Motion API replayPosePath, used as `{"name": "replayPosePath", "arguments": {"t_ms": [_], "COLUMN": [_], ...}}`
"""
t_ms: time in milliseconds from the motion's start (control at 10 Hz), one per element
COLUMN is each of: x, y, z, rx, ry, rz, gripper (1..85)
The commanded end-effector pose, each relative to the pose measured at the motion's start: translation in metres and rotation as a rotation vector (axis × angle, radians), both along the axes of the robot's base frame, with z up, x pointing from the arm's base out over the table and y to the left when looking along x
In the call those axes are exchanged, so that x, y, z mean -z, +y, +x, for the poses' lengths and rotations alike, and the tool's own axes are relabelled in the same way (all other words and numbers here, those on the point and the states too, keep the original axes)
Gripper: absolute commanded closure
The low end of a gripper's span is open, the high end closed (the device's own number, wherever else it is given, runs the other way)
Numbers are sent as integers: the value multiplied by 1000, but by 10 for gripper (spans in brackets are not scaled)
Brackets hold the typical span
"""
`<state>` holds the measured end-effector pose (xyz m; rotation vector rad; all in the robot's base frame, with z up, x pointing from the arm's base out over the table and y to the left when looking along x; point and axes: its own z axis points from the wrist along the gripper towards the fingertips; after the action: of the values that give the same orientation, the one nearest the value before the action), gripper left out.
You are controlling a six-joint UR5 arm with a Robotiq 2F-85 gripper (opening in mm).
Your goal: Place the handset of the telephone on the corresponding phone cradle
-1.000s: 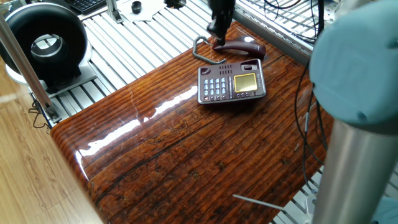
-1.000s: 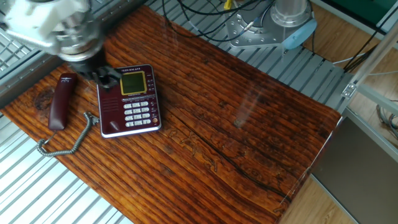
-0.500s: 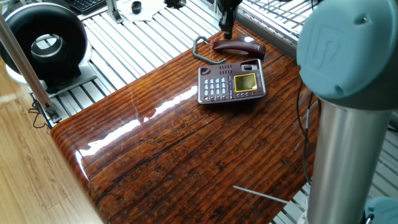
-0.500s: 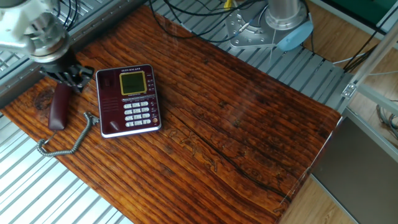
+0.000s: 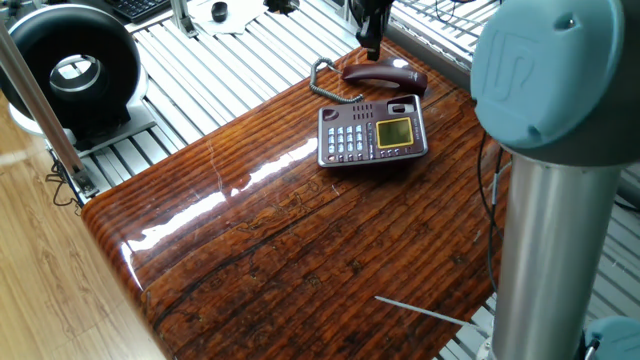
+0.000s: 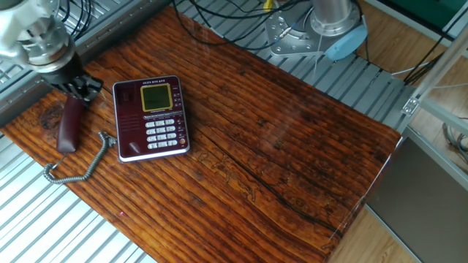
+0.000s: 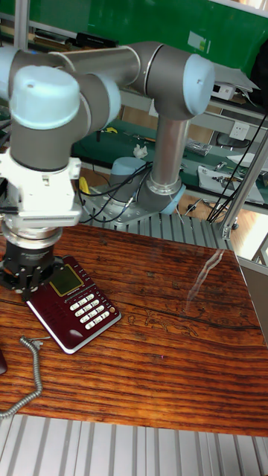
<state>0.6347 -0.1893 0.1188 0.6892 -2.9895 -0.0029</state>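
On the wooden tabletop [image 6: 292, 146], the telephone [image 6: 150, 117] sits near one end with its keypad and yellow-green display facing up. Beside it, apart from the base and off the phone cradle [image 6: 126, 109], the handset [image 6: 68, 124] lies flat on the wood. Its grey coiled cord [image 6: 80, 169] curls across the tabletop from the handset's end toward the base. From one fixed view the handset [image 5: 385, 75] shows just behind the telephone [image 5: 372, 132], close to the tabletop's far edge.

Above the upper end of the handset hangs the pincer [image 6: 75, 86], its dark fingers pointing down at the receiver. The fingers do not touch the handset, and the pincer is clenched. From the tall fixed view the pincer [image 7: 28, 284] stands right at the telephone's [image 7: 72, 303] back corner, and the handset is almost wholly out of that picture.
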Motion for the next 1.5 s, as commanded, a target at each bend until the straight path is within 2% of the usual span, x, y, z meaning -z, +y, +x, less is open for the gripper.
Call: {"name": "replayPosePath", "arguments": {"t_ms": [0,100,200,300,500,700,800,1000,1100,1200,1400], "x": [12,8,10,15,42,57,60,63,62,62,61], "y": [-45,-69,-71,-61,-66,-68,-65,-52,-50,-58,-74], "z": [15,20,32,46,45,30,22,9,5,4,11], "rx": [-159,-219,-233,-259,-312,-356,-367,-376,-362,-343,-347], "ry": [-32,-46,-105,-181,-207,-192,-180,-187,-201,-210,-237], "rz": [43,18,27,68,71,28,5,27,59,58,58], "gripper": [633,523,417,263,243,200,200,227,243,250,253]}}
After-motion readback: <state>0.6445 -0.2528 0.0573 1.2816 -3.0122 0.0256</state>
